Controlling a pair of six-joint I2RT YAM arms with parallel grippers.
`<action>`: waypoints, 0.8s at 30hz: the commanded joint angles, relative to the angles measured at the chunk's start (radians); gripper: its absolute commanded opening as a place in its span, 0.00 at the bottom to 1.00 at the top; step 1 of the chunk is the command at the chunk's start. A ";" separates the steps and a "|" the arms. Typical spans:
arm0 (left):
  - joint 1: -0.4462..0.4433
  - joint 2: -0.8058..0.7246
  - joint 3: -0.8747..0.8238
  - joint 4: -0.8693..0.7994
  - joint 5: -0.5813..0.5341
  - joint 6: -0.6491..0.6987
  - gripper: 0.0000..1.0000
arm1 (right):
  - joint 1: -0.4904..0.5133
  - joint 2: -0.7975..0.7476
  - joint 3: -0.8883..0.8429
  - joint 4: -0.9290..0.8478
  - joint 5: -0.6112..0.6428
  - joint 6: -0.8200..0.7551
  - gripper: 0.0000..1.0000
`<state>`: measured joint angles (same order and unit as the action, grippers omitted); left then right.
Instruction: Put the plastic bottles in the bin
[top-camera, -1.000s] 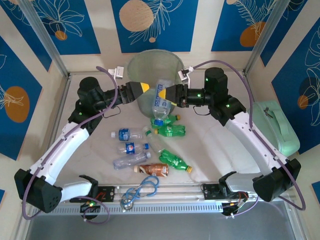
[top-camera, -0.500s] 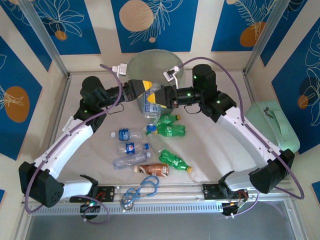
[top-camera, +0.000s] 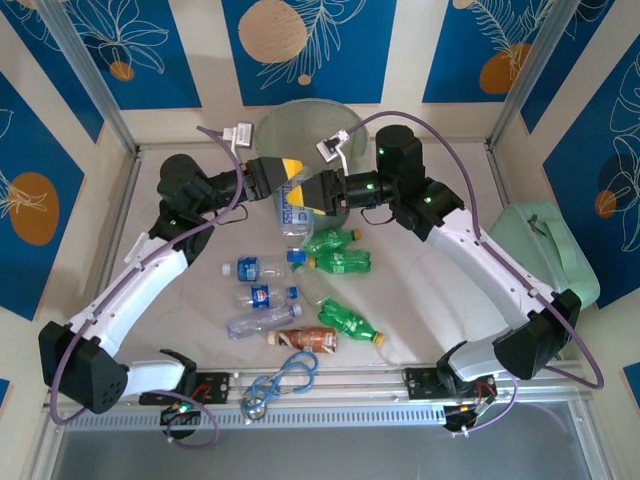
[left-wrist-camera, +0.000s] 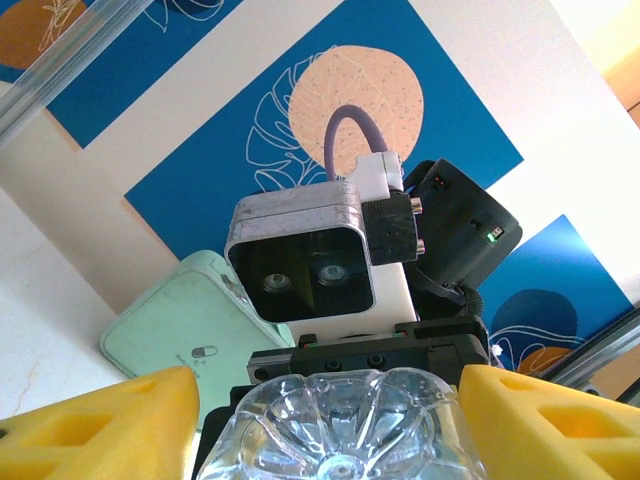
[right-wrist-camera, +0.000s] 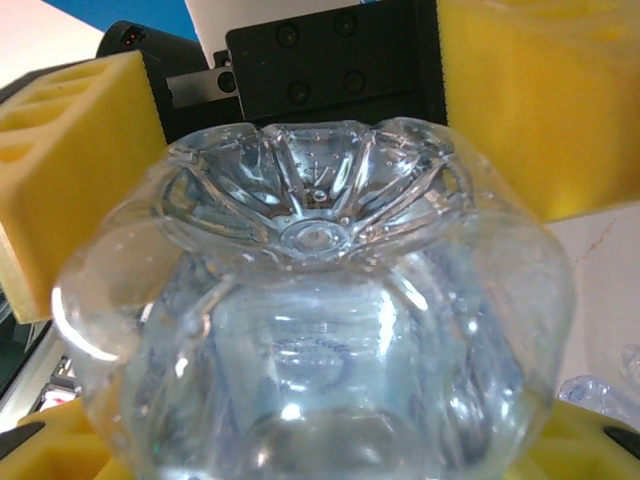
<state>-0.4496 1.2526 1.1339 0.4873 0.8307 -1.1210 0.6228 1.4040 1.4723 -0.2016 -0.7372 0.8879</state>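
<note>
A clear bottle with a blue label (top-camera: 293, 208) hangs in the air in front of the bin (top-camera: 305, 125), between both grippers. My right gripper (top-camera: 312, 197) is shut on its body; in the right wrist view the bottle (right-wrist-camera: 320, 330) sits close up with its ribbed base facing the camera. My left gripper (top-camera: 288, 185) is closing on the bottle's base (left-wrist-camera: 340, 425), with a yellow finger (left-wrist-camera: 100, 425) at each side. Several more plastic bottles lie on the table: green ones (top-camera: 340, 262), clear ones (top-camera: 255, 268) and a brown one (top-camera: 308, 338).
A mint green case (top-camera: 548, 250) stands at the table's right edge, also behind the right arm in the left wrist view (left-wrist-camera: 180, 330). A blue-grey looped cable (top-camera: 283, 380) lies by the front rail. The right wrist camera (left-wrist-camera: 305, 270) faces my left gripper closely.
The right gripper carried the clear bottle left toward the left gripper. The left gripper's wide open jaws began closing around the bottle's base.
</note>
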 joint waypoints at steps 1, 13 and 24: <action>-0.003 -0.004 -0.008 0.034 -0.048 -0.002 0.64 | 0.008 -0.022 0.022 0.021 0.007 0.006 0.54; 0.026 -0.038 0.012 -0.098 -0.315 -0.021 0.54 | 0.017 -0.032 0.041 -0.022 0.106 -0.003 0.99; 0.060 -0.104 -0.037 -0.029 -0.557 -0.117 0.53 | 0.084 -0.083 -0.064 0.008 0.186 0.006 0.96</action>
<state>-0.4023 1.1782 1.1202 0.3935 0.3580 -1.2003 0.6994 1.3575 1.4380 -0.2176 -0.5766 0.8913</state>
